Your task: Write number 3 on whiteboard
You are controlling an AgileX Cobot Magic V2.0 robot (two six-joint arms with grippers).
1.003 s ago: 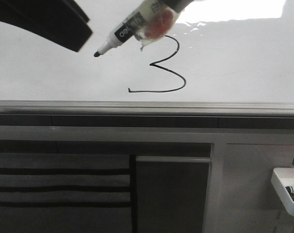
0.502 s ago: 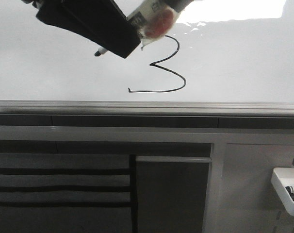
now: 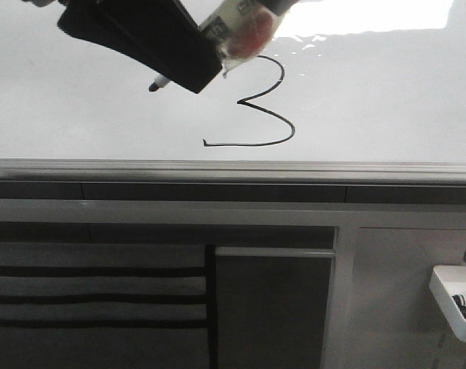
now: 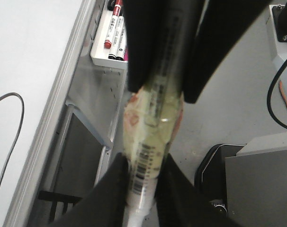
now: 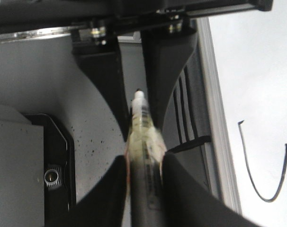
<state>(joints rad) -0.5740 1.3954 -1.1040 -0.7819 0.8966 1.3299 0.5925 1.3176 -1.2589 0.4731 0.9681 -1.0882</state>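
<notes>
The whiteboard (image 3: 371, 92) carries a thin black number 3 (image 3: 244, 144), with parts of its stroke also in the wrist views (image 4: 21, 101) (image 5: 247, 161). A tape-wrapped marker (image 3: 237, 27) hangs in front of the board, up and left of the digit, its black tip (image 3: 153, 86) off the surface. My left gripper (image 3: 202, 69) (image 4: 146, 189) is shut on the marker's white front end. My right gripper (image 5: 143, 184) is shut on its black rear body and is nearly out of the front view at the top.
A grey metal rail (image 3: 233, 169) runs under the board. Below it are a grey panel with black stripes (image 3: 94, 300) and a white tray (image 3: 457, 300) (image 4: 112, 42) holding spare markers. A black box (image 4: 214, 170) sits on the floor.
The left gripper has come in from the upper left and moved right onto the marker's front end, covering all but the tip. The marker and the right gripper have stayed put.
</notes>
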